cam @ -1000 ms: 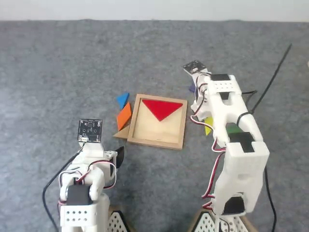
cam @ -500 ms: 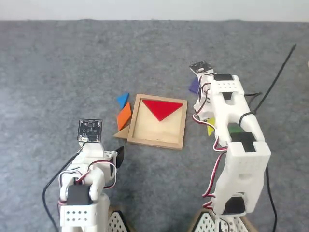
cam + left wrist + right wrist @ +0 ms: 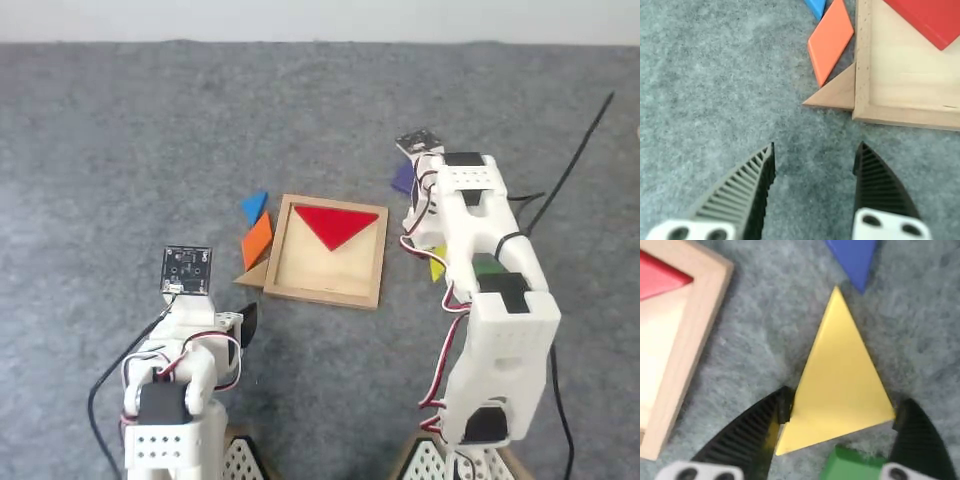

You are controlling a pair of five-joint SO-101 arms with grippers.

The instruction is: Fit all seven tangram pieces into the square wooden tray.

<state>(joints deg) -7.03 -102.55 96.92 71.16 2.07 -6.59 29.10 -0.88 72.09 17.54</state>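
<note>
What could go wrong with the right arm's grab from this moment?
The right gripper, open, straddles the yellow triangle at its wide end; closing there may squeeze the flat piece out sideways across the carpet. The green piece sits right beside that end and might get caught or nudged too.

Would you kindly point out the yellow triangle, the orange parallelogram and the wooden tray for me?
yellow triangle point(image 3: 840, 385): right wrist view, middle of its top face.
orange parallelogram point(image 3: 830, 40): left wrist view, centre of its top face.
wooden tray point(image 3: 322, 297): high view, on the rim nearest the arms.
</note>
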